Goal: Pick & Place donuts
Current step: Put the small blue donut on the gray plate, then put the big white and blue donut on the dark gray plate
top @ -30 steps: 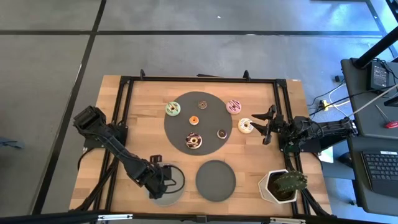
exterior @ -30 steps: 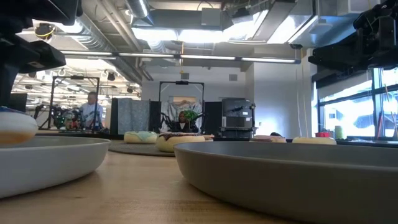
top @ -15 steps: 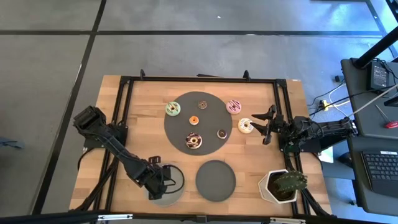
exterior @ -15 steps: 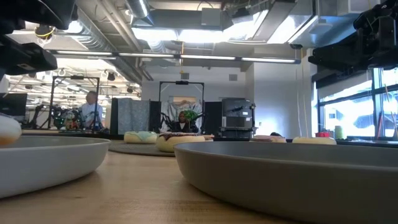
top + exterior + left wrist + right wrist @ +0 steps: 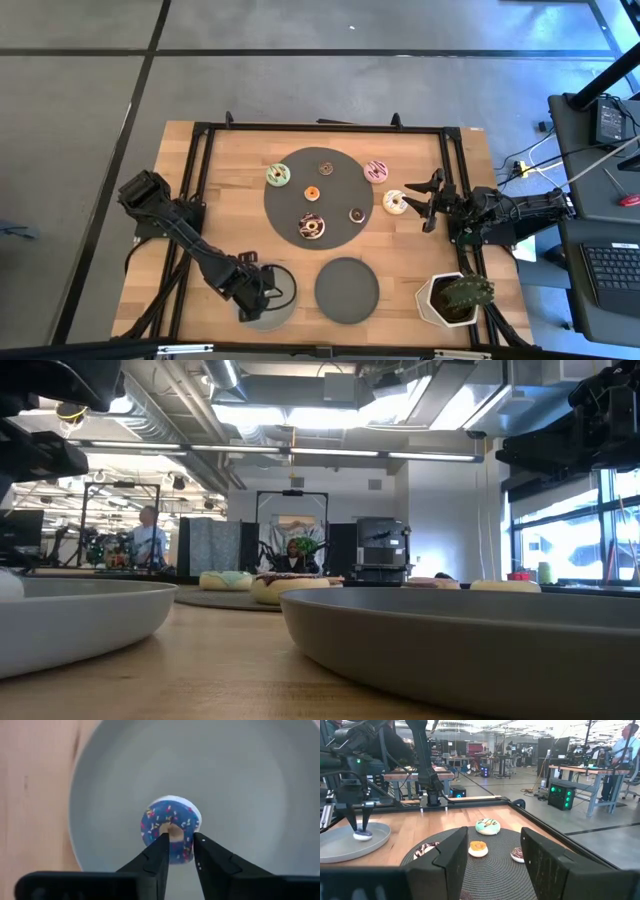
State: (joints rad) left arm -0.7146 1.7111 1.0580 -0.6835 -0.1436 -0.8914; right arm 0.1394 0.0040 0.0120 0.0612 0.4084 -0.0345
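Two fingers of left gripper [image 5: 179,845] open to release blue donut [image 5: 171,830], inside grey plate [image 5: 250,780]; donut's lower edge hidden behind fingers. Right gripper [image 5: 425,204] spread wide beside white donut [image 5: 394,202], right of dark mat [image 5: 315,195].

Wooden table with plates, a plant pot and the workshop around it.
A large dark round mat [image 5: 316,194] lies mid-table; nearer sit a light grey plate [image 5: 270,312] on the left and a dark grey plate [image 5: 347,290] beside it. A white potted plant [image 5: 455,298] stands at the near right corner. A person [image 5: 149,538] stands far off in the room.
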